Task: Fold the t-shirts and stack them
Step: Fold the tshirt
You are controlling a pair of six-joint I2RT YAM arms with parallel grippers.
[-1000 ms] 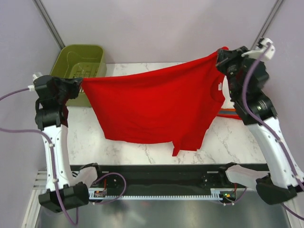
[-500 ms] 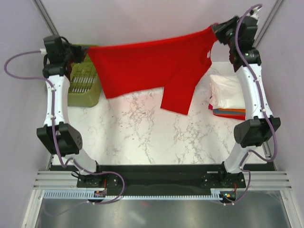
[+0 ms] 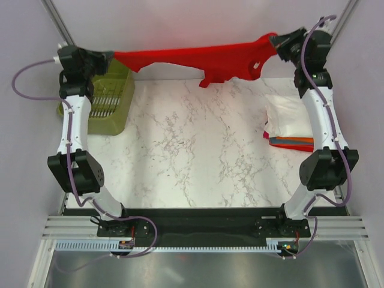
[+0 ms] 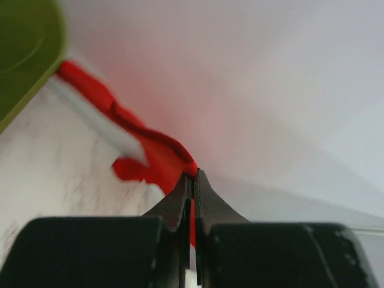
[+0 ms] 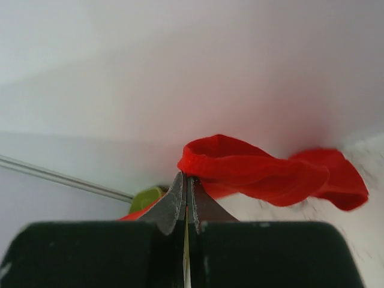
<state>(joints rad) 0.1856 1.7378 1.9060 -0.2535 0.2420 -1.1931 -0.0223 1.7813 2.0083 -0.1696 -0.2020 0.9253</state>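
A bright red t-shirt (image 3: 204, 58) is stretched in the air between both grippers, along the far edge of the table. My left gripper (image 3: 109, 55) is shut on its left end, above the green basket; the cloth shows between the jaws in the left wrist view (image 4: 157, 157). My right gripper (image 3: 277, 41) is shut on its right end, and the red cloth bunches at the jaw tips in the right wrist view (image 5: 258, 170). A stack of folded t-shirts (image 3: 290, 117) lies at the table's right edge, white on top, with orange, grey and red edges below.
An olive-green plastic basket (image 3: 108, 102) stands at the far left of the marble table (image 3: 192, 150), under my left arm. Purple-grey walls close in behind and at the sides. The black base rail runs along the near edge.
Both arms have reached further back, carrying the red t-shirt from over the table's middle to its far edge. The shirt now hangs as a narrow band instead of a broad sheet.
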